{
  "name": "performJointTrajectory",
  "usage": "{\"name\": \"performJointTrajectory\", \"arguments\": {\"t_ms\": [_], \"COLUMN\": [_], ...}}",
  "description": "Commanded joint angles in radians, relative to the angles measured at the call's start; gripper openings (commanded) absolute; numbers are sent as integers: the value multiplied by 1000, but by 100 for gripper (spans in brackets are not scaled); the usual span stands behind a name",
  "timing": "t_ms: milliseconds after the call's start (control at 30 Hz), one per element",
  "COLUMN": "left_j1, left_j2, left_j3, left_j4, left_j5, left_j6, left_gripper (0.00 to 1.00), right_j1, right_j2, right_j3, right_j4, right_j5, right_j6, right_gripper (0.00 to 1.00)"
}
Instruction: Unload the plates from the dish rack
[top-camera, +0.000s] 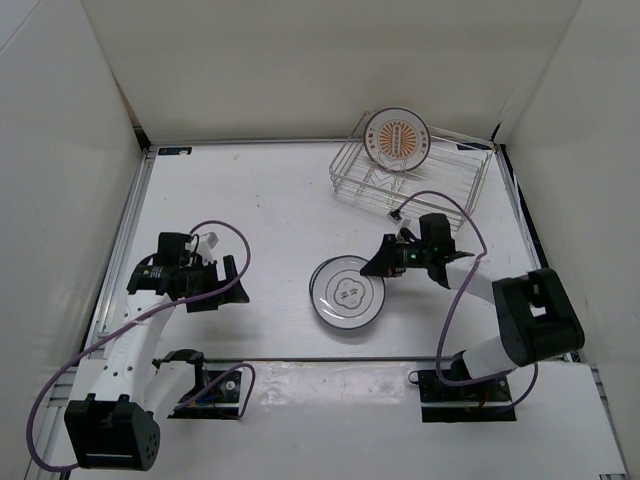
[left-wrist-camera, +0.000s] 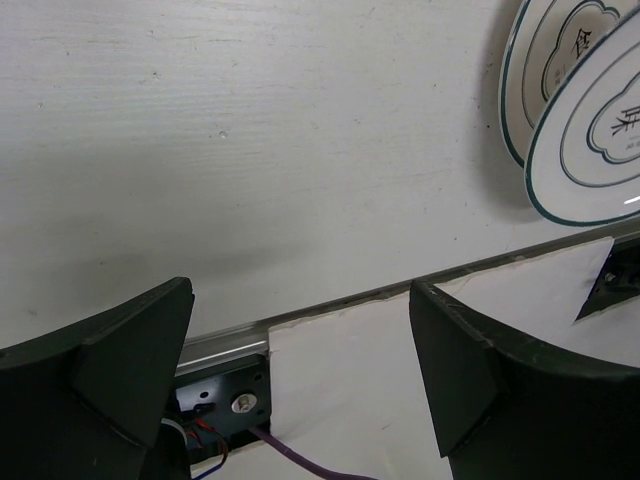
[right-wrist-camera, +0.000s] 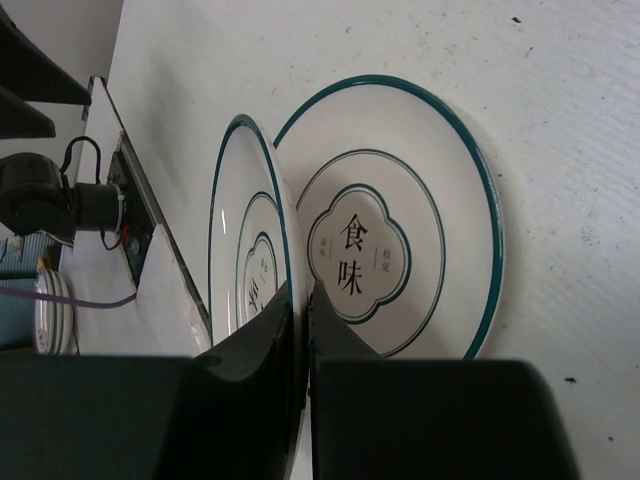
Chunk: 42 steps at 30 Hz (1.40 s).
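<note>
My right gripper (top-camera: 384, 264) (right-wrist-camera: 300, 292) is shut on the rim of a white plate with dark green rings (right-wrist-camera: 250, 250). It holds that plate tilted, just above a second, matching white plate (right-wrist-camera: 395, 250) that lies flat on the table. In the top view the two overlap (top-camera: 347, 292). Both also show in the left wrist view (left-wrist-camera: 590, 130). The orange-brown patterned plate (top-camera: 397, 137) stands upright in the wire dish rack (top-camera: 450, 185) at the back right. My left gripper (top-camera: 230, 283) (left-wrist-camera: 300, 300) is open and empty, low over the table at the left.
White walls enclose the table on three sides. A metal rail (top-camera: 320, 362) runs along the near edge, with the arm bases and purple cables (top-camera: 225, 232) around it. The rack sits close behind my right arm.
</note>
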<state>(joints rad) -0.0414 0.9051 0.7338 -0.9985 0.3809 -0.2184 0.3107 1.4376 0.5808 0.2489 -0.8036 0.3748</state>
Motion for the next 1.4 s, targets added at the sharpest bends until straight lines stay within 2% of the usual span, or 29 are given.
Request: {"name": "performJointTrajectory", "arguments": {"t_ms": [0,100,200,300,333,467,533,667,733,767,800,833,900,1000,1133,1267,1333,1367], "left_j1": [-2,-2,-2,-3,-3,-3,-3,-3,-3,-2,-2,-2,-2,-2,-3,-2,-3,-2], "left_j2": [-8,-6,-5,-11,-6,-5,-5,-2,-5,-8,-5,-6,-6,-11,-20,-31,-40,-46], "left_j3": [13,21,21,16,16,12,13,15,13,12,12,10,12,6,6,-5,-19,-28], "left_j4": [-19,-28,-37,-40,-43,-45,-46,-45,-46,-48,-46,-48,-48,-45,-48,-40,-32,-28], "left_j5": [-11,-20,-36,-43,-51,-60,-63,-68,-70,-74,-73,-76,-80,-86,-86,-91,-83,-79], "left_j6": [17,25,31,34,34,33,34,34,36,34,34,34,36,31,33,27,19,14], "left_gripper": [100,100,100,100,100,100,100,100,100,100,100,100,100,100,100,100,100,100], "right_j1": [10,13,16,18,18,19,19,19,19,21,19,18,25,21,22,18,13,8], "right_j2": [49,95,115,126,127,142,153,147,136,127,124,97,58,27,-73,-213,-221,-166], "right_j3": [56,86,100,111,116,143,151,177,186,191,195,221,231,243,349,401,473,564], "right_j4": [116,125,144,135,132,96,61,-10,-74,-94,-181,-216,-338,-429,-655,-585,-506,-499], "right_j5": [-2,-2,1,7,9,12,12,30,40,41,44,58,99,170,335,550,697,734], "right_j6": [47,53,59,50,50,19,1,-33,-77,-88,-121,-176,-247,-341,-488,-594,-673,-700], "right_gripper": [0,0,5,14,20,28,31,48,52,62,81,90,90,90,90,90,90,90]}}
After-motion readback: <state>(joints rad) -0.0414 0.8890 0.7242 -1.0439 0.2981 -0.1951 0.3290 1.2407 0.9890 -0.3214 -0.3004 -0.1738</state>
